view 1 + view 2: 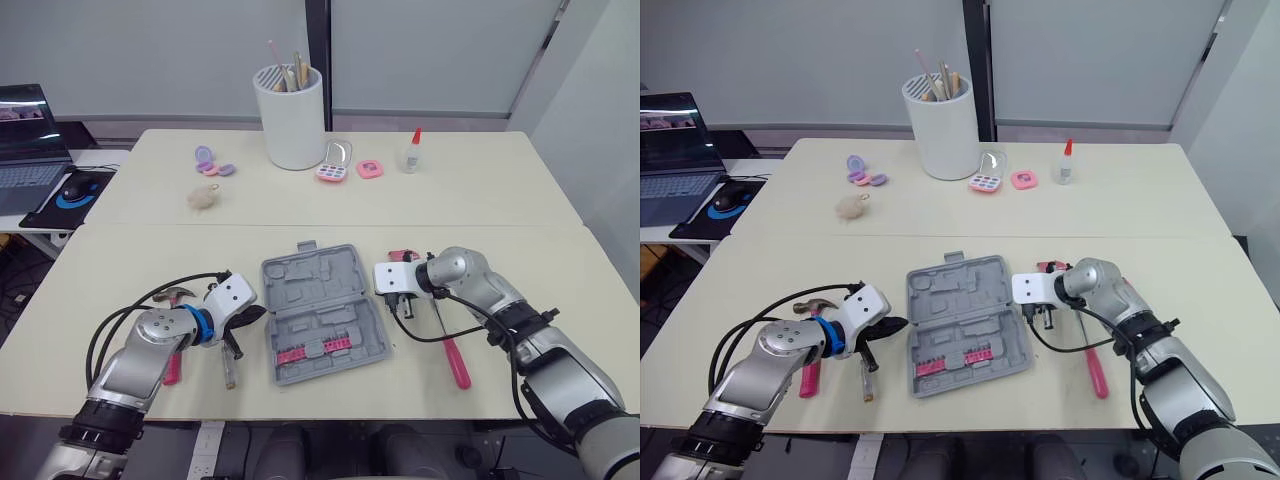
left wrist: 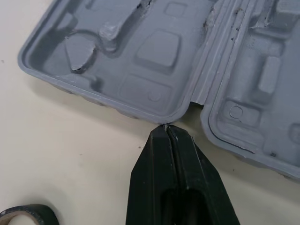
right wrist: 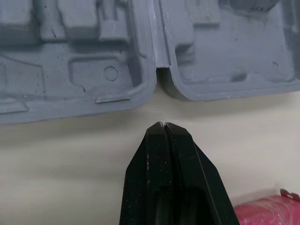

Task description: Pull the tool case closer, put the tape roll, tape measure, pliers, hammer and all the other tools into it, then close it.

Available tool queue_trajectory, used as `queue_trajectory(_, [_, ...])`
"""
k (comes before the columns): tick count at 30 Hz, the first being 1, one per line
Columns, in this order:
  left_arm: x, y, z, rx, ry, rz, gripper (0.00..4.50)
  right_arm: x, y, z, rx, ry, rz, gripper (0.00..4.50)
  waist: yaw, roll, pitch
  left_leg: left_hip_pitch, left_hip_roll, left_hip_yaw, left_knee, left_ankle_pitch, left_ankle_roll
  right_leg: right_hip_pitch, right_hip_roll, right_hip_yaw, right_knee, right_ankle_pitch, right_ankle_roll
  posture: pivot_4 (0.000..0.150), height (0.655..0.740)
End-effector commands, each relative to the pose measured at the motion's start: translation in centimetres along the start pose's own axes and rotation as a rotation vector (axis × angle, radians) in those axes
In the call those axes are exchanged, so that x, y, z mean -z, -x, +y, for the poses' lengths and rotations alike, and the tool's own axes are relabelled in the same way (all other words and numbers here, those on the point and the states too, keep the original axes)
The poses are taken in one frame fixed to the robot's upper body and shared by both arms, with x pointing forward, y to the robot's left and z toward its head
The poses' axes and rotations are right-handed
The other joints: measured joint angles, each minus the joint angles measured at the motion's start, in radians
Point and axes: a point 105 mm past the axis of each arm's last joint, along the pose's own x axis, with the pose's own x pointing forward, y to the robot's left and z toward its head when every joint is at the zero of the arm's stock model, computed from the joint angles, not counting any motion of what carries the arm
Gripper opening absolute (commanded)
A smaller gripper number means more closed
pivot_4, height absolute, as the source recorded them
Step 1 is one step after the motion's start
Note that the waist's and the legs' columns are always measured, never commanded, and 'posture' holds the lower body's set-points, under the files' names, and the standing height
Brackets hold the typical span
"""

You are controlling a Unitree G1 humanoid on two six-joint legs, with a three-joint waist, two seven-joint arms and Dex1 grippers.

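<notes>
The grey tool case [image 1: 320, 310] lies open on the table's front half, with pink bits [image 1: 315, 347] in its near tray. My left gripper [image 2: 167, 129] is shut, its tips touching the case's left rim at the hinge notch. My right gripper [image 3: 163, 124] is also shut, a short gap from the case's right rim at the hinge. A pink-handled hammer [image 1: 172, 365] and a small metal tool [image 1: 230, 365] lie under my left arm. Beside the left gripper lies a black tape roll [image 2: 28, 215]. A pink tape measure [image 1: 403, 256] and a red-handled screwdriver [image 1: 455, 360] lie by my right arm.
At the back stand a white holder [image 1: 291, 115] with sticks, a glue bottle [image 1: 412, 152], pink and purple trinkets [image 1: 345, 168] and a fluffy ball [image 1: 203, 198]. A laptop [image 1: 25, 140] and mouse [image 1: 75, 187] sit on a side desk at the left.
</notes>
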Motion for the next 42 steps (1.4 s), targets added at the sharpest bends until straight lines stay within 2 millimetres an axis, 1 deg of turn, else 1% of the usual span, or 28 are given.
queue_trajectory(1, [-1.1,-0.4,0.1,0.008,-0.04,-0.027,0.0,-1.7,0.0,-0.8,0.005,0.069,-0.025,0.01,0.0,0.0,0.0,0.0,0.0,0.0,0.0,0.0,0.0,0.0,0.0,0.0,0.0,0.0,0.0,0.15,0.74])
queue_trajectory(5, [-1.7,-0.9,-0.6,0.048,-0.05,-0.04,0.0,-2.6,-0.4,-0.2,-0.018,0.09,-0.048,0.01,0.0,0.0,0.0,0.0,0.0,0.0,0.0,0.0,0.0,0.0,0.0,0.0,0.0,0.0,0.0,0.15,0.74])
queue_trajectory(9, [-2.6,-1.4,-1.3,0.083,-0.061,-0.064,0.0,-2.9,-0.4,0.3,-0.033,0.095,-0.058,0.01,0.0,0.0,0.0,0.0,0.0,0.0,0.0,0.0,0.0,0.0,0.0,0.0,0.0,0.0,0.0,0.15,0.74])
queue_trajectory(13, [-3.8,-1.9,-2.2,0.141,-0.11,-0.079,0.0,-2.3,0.5,1.4,-0.039,0.077,-0.058,0.01,0.004,0.0,0.0,0.0,0.0,0.0,0.0,0.0,0.0,0.0,0.0,0.0,0.0,0.0,0.0,0.15,0.74])
queue_trajectory(20, [-5.0,-2.8,-3.6,0.213,-0.17,-0.08,0.0,-1.2,1.9,2.9,-0.022,0.005,-0.042,0.01,0.005,0.0,0.0,-0.001,-0.001,-0.001,0.0,0.0,0.0,0.0,0.0,0.0,0.0,0.0,0.0,0.15,0.74])
queue_trajectory(27, [-4.8,-2.6,-4.9,0.282,-0.197,-0.054,0.0,-1.8,2.7,4.4,-0.032,-0.042,-0.057,0.01,0.004,0.0,0.0,-0.001,-0.001,-0.001,0.0,0.0,0.0,0.0,0.001,0.0,0.0,0.0,0.0,0.15,0.74])
queue_trajectory(32, [-4.1,-2.3,-5.6,0.315,-0.205,-0.02,0.0,-2.6,3.0,6.2,-0.069,-0.088,-0.086,0.01,0.002,-0.001,0.0,-0.001,0.0,-0.002,0.0,0.0,0.0,0.0,0.002,0.0,-0.001,0.0,0.0,0.15,0.74])
queue_trajectory(35, [-3.8,-2.0,-6.1,0.339,-0.201,-0.007,0.0,-2.6,3.1,7.2,-0.084,-0.111,-0.084,0.01,0.001,-0.001,0.0,0.0,0.001,-0.002,0.0,0.0,0.0,0.0,0.003,0.0,-0.001,0.0,0.0,0.15,0.74])
queue_trajectory(42, [-2.4,-0.9,-7.6,0.378,-0.168,0.023,0.0,-3.0,3.3,8.8,-0.095,-0.159,-0.086,0.01,0.001,-0.001,0.0,0.0,0.001,-0.002,0.0,0.0,0.0,0.001,0.003,0.0,-0.001,0.0,0.0,0.15,0.74])
